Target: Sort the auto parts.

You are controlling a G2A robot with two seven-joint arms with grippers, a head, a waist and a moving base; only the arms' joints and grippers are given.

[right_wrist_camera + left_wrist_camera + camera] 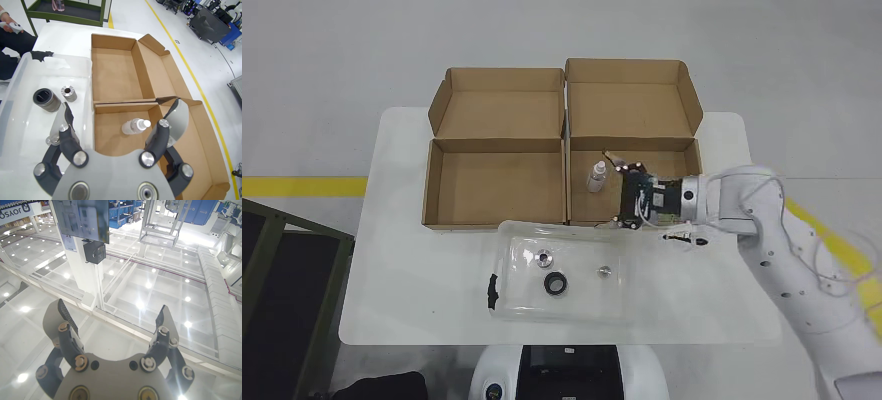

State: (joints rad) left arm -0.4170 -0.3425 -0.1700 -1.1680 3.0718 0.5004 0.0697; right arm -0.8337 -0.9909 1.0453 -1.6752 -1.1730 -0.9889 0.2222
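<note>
My right gripper (122,106), jaws apart, empty, beside upright spray bottle (135,126) in box (189,144) by table's far edge: likely sorted. Left gripper (113,317) idle, jaws apart.

Industrial lab hall: yellow floor line (302,186), blue storage racks (122,217), monitor (208,26).

The left box (497,190) and right box (662,165) are plain brown cardboard on a white table (402,250). The bin (11,79) is clear, with a ragged black tape patch (39,55) at its rim. The bearing (45,100) is dark grey with a black bore, the collet (68,93) is bright silver, and the bottle (135,126) is translucent white with a white cap.
</note>
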